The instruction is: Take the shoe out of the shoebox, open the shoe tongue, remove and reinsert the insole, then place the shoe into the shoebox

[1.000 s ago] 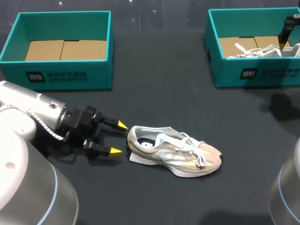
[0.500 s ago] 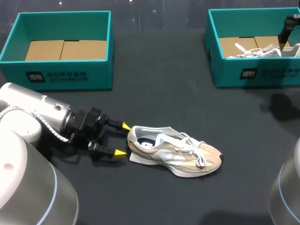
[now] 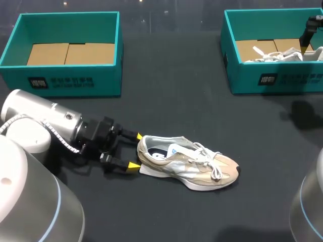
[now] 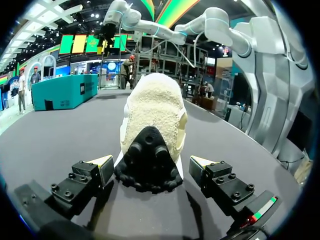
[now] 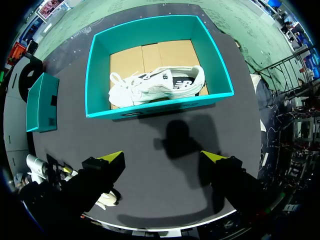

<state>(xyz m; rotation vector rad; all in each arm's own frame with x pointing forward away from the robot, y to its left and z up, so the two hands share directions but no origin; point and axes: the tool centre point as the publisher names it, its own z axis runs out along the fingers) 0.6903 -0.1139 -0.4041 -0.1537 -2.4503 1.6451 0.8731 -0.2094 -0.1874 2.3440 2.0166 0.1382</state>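
Observation:
A beige shoe (image 3: 189,166) lies on its sole in the middle of the dark table, toe to the right. My left gripper (image 3: 136,150) is at its heel, open, with one yellow tip on either side. In the left wrist view the heel (image 4: 150,150) fills the gap between the spread fingers of the gripper (image 4: 151,162), and I see no clamping. An empty teal shoebox (image 3: 75,80) stands at the back left. My right gripper (image 5: 164,157) hangs open high above the table, just in front of the other box, holding nothing.
A second teal shoebox (image 3: 282,78) stands at the back right with a white shoe (image 3: 275,54) in it; from above, that box (image 5: 160,107) and white shoe (image 5: 160,85) lie ahead of my right gripper. Bare dark table stretches between the boxes.
My left gripper has slid to the right along the table, up to the beige shoe's heel, so its tips now flank it. The shoe and the right arm have not moved.

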